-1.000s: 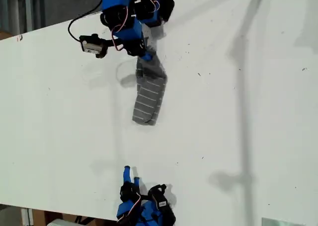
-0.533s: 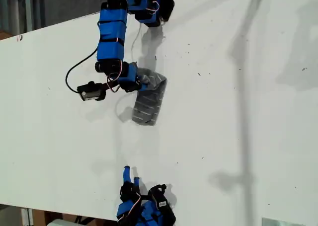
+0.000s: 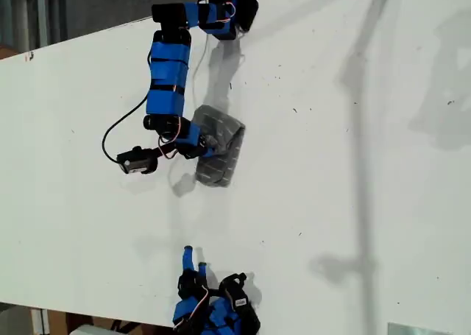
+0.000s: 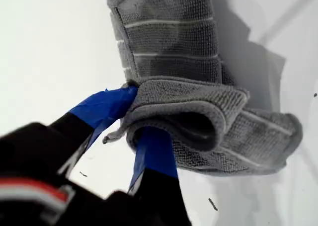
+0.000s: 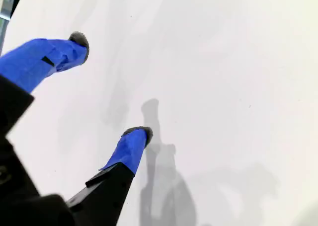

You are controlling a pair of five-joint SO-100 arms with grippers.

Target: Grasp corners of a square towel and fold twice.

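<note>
One towel (image 3: 218, 149) lies on the white counter (image 3: 353, 202), a dark grey cloth with thin white stripes, already doubled into a narrow band and now partly rolled back over itself at the end nearer the top of the exterior view. It looks soft, light and limp — terry pile that should grip well against the jaws but will sag and bunch wherever it is not held, so I judge the best hold is right at a corner or along a hemmed edge, pinching all layers together. In the first wrist view my first gripper (image 4: 130, 117) is closed on exactly such a spot: one blue jaw sits on top of the folded edge, the other beneath it, and the lifted layer curls over into a loop above the flat striped part. In the exterior view that gripper meets the towel's edge on the exterior view's left. My second gripper (image 5: 112, 87) is well apart from the cloth, near the bottom edge of the exterior view — jaws spread wide, nothing between them, only bare counter below.
</note>
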